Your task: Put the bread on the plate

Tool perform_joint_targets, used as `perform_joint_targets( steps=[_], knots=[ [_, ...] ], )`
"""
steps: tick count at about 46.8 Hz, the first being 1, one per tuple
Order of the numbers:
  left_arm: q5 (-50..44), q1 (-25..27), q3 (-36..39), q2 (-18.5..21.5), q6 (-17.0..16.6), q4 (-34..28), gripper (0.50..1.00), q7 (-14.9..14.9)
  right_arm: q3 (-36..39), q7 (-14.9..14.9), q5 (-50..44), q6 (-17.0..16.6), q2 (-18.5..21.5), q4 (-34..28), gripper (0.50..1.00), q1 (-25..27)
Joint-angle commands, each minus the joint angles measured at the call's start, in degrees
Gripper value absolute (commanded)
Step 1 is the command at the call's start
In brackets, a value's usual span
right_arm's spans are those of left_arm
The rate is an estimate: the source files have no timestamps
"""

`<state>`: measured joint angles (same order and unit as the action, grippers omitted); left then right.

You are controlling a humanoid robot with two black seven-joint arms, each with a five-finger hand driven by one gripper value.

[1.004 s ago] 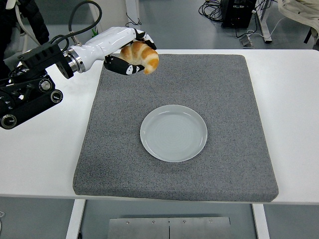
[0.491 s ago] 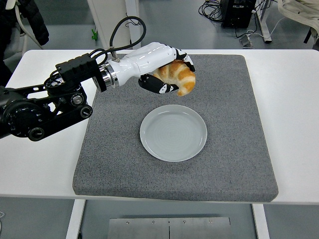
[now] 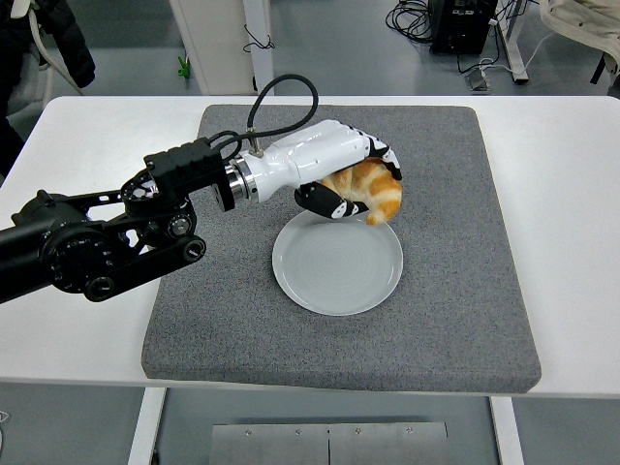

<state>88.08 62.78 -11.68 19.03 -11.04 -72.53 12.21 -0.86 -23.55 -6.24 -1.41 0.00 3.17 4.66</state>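
Your left hand (image 3: 341,177) has its fingers curled around the bread (image 3: 371,190), a golden croissant held in the air. It hangs over the white plate's (image 3: 337,260) one-o'clock rim. The plate sits mid-way on the grey mat (image 3: 455,291).

A single head view looks forward and down from high on the robot's side, the table (image 3: 572,194) filling the picture, its near edge low, floor and cables beyond.

Golden-brown bread (image 3: 371,189), white hand (image 3: 334,170), pale plate (image 3: 337,266), speckled grey mat (image 3: 455,291).
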Motion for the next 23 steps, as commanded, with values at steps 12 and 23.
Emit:
perform_joint_targets(
  steps=[12, 23],
  knots=[
    [0.8, -3.0, 1.2, -2.2, -0.8, 2.3, 0.539, -0.1, 0.0, 0.0, 0.0, 0.0, 0.0, 0.0, 1.000, 0.0],
    [0.7, -3.1, 7.2, -3.4, -6.9, 5.9, 0.539, -0.1, 0.0, 0.0, 0.0, 0.0, 0.0, 0.0, 1.000, 0.0]
  ],
)
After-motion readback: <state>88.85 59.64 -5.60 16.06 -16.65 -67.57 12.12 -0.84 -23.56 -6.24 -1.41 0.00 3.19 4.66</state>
